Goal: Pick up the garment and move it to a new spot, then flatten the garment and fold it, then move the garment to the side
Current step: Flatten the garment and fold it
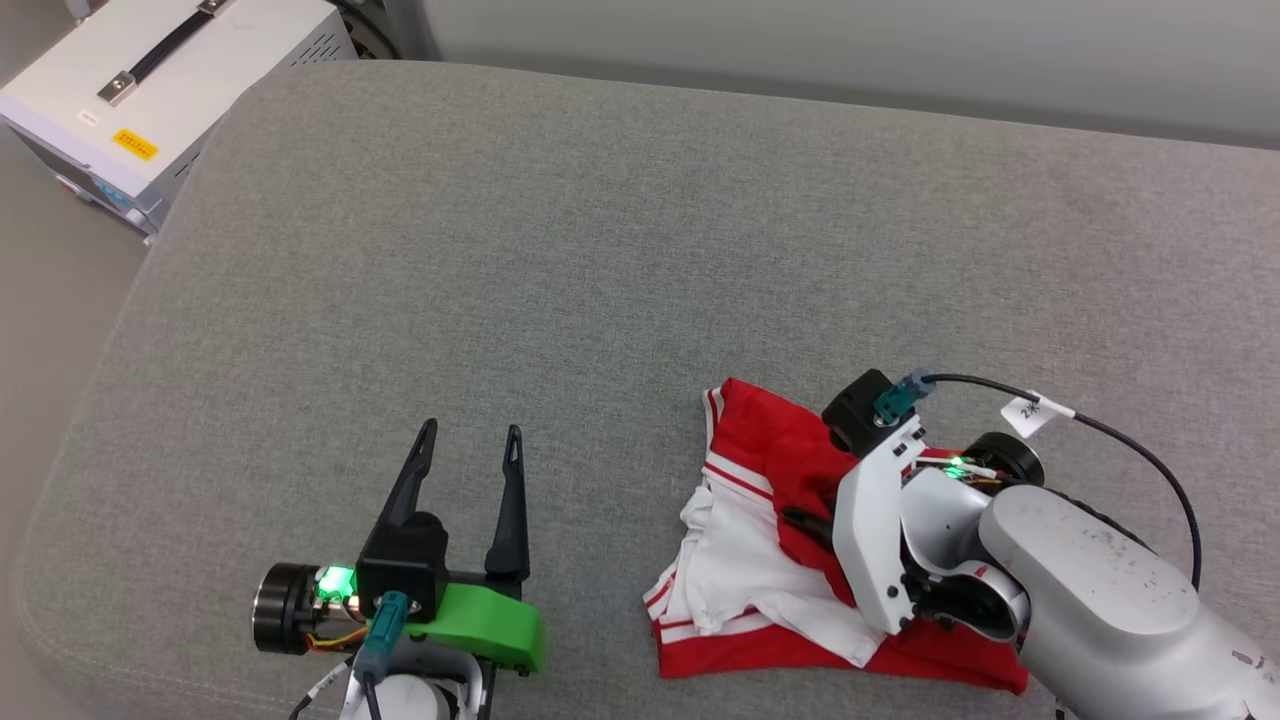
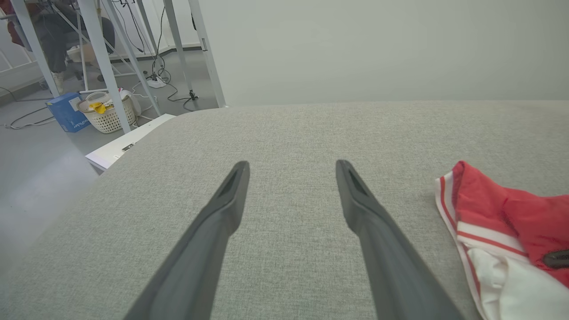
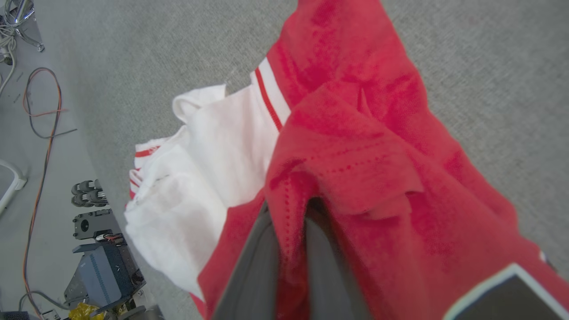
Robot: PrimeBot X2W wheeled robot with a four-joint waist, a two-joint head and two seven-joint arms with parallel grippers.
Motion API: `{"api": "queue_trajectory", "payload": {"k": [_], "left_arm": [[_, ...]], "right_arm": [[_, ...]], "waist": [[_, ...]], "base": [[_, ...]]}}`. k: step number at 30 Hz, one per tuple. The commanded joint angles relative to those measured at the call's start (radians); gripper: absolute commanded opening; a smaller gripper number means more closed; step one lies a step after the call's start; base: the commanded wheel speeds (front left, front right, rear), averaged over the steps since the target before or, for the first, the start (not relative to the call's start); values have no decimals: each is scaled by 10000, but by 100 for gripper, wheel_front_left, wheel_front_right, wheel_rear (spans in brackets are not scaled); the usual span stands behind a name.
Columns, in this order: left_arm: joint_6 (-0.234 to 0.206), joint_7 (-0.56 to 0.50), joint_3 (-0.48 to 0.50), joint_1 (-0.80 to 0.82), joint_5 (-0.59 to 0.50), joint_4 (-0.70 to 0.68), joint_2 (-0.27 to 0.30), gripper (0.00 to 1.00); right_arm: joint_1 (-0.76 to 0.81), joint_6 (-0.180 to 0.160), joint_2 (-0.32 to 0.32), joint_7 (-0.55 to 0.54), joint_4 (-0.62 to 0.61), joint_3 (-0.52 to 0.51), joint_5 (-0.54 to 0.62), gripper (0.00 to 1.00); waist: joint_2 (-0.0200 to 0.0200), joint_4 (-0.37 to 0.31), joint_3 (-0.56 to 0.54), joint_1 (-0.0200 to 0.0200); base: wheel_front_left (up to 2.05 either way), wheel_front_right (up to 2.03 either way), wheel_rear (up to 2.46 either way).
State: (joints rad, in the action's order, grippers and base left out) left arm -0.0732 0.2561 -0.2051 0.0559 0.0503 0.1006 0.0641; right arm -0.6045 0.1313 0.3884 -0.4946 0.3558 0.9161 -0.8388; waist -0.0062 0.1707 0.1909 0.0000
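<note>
Right gripper (image 3: 291, 211) pinched on garment (image 3: 355, 133) fold; left gripper (image 1: 472, 430) spread wide, empty.

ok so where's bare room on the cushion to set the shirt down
Bare: the whole far half of the cushion, from the white case across to the right edge; also the strip between the open left gripper and the garment. Crowded: near right, where the right gripper is shut on the garment.
</note>
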Motion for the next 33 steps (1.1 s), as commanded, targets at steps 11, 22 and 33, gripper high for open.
{"api": "queue_trajectory", "payload": {"k": [11, 22, 33], "left_arm": [[-35, 57, 4, 50, -50, 187, -99, 100], [-12, 57, 280, -361, -174, 16, -9, 100], [35, 57, 419, -673, -232, -115, 102, 100]], "right_arm": [[-449, -6, 233, 1814, 257, 552, -229, 100], [28, -6, 1429, 4341, -1311, -2036, 824, 100], [2288, -6, -187, 7127, -1174, -6909, 4979, 100]], "waist": [[62, -194, -324, 0], [62, -777, -884, 0], [62, -1182, -1383, 0]], "base": [[0, 0, 0], [0, 0, 0], [0, 0, 0]]}}
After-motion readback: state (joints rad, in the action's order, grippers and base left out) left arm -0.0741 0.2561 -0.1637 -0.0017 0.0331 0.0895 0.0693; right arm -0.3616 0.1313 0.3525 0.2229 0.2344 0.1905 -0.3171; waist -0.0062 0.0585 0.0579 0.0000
